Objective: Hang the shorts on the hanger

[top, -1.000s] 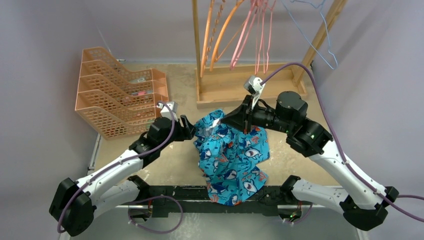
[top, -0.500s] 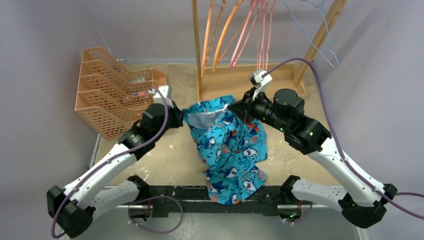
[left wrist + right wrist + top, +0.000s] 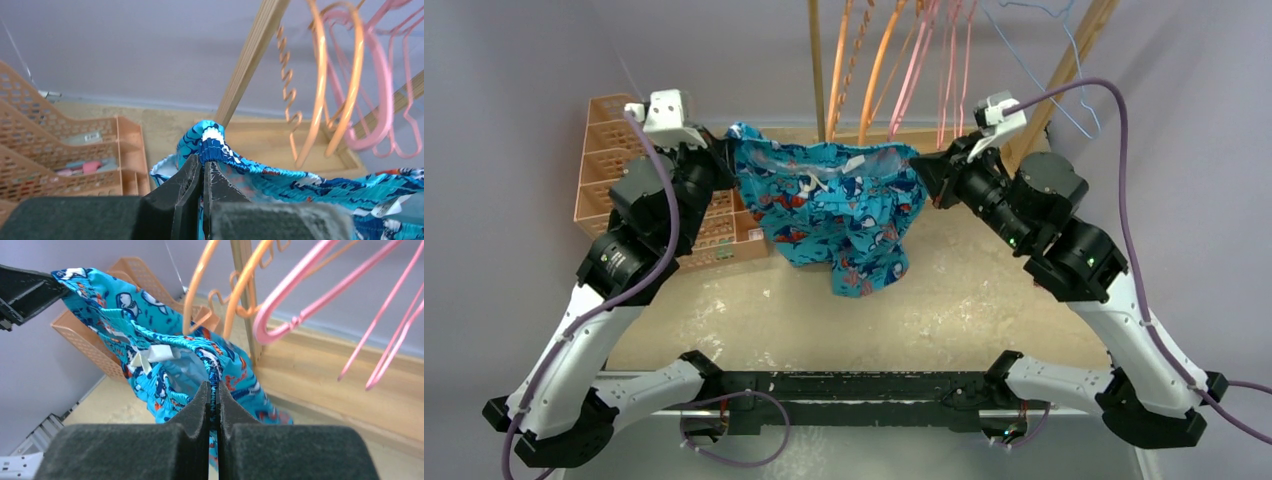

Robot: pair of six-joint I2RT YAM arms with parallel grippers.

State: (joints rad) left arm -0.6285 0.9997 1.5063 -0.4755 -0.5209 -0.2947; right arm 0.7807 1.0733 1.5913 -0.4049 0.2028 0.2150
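Note:
The turquoise shark-print shorts (image 3: 834, 215) hang in the air above the table, their waistband stretched wide between both grippers. My left gripper (image 3: 727, 150) is shut on the left end of the waistband; in the left wrist view the elastic (image 3: 212, 142) bunches just above the closed jaws (image 3: 204, 161). My right gripper (image 3: 921, 172) is shut on the right end, with a fold of the shorts (image 3: 150, 340) pinched between the fingers (image 3: 213, 387). The pink hanger (image 3: 914, 70) hangs on the rack just behind and above the waistband, and it also shows in both wrist views (image 3: 385, 100) (image 3: 300, 295).
Orange hangers (image 3: 874, 60) and a wooden rack post (image 3: 816, 60) stand right behind the shorts. Thin light-blue wire hangers (image 3: 1044, 70) hang at the right. Stacked orange trays (image 3: 604, 155) sit under my left wrist. The rack's wooden base (image 3: 350, 390) lies below the hangers.
My left gripper shut on the waistband. Both arms rose and spread apart toward the rack, lifting the shorts off the table and stretching the waistband.

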